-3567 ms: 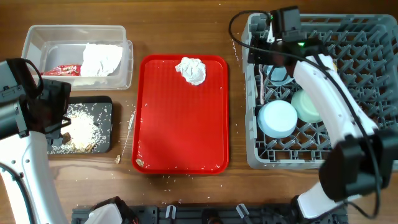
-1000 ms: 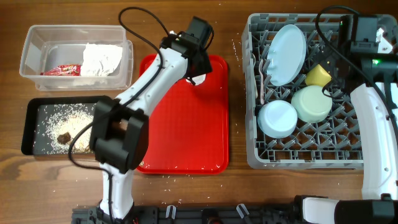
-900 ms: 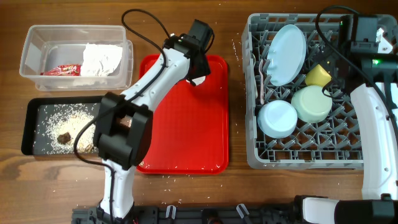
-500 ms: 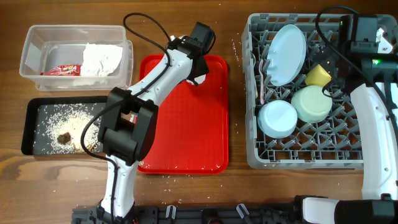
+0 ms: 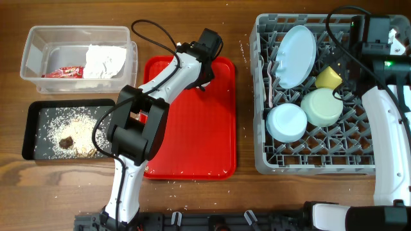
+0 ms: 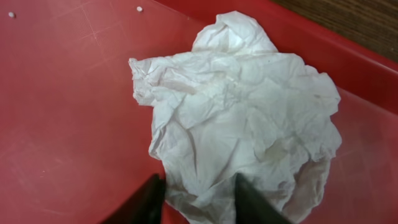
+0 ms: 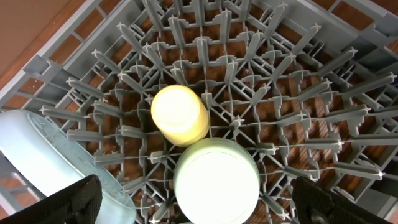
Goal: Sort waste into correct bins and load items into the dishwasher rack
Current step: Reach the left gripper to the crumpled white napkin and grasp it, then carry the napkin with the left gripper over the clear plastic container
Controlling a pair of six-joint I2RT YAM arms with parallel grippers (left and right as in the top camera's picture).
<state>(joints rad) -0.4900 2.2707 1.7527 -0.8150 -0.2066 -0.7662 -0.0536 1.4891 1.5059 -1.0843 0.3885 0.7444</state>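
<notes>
A crumpled white napkin (image 6: 242,124) lies at the far end of the red serving tray (image 5: 192,141). My left gripper (image 6: 199,190) is down on it, and its dark fingertips (image 6: 152,199) press the napkin's near fold from both sides. In the overhead view that gripper (image 5: 204,74) hides most of the napkin. My right gripper (image 7: 199,199) hangs open above the dishwasher rack (image 5: 270,160), over the mint-green bowl (image 7: 216,177) and the yellow cup (image 7: 179,114). In the rack also stand a pale blue plate (image 5: 297,54) and an upturned saucer (image 5: 286,122).
At the far left, a clear tub (image 5: 32,38) holds a white napkin (image 5: 104,61) and a red wrapper (image 5: 63,72). In front of it, a black tray (image 5: 29,128) holds rice-like crumbs (image 5: 70,128) and brown scraps. A few crumbs dot the wood by the red tray.
The left arm swung from the black tray to the napkin on the red tray. Over the last second its jaws narrowed onto the napkin. The right arm moved sideways above the rack.
</notes>
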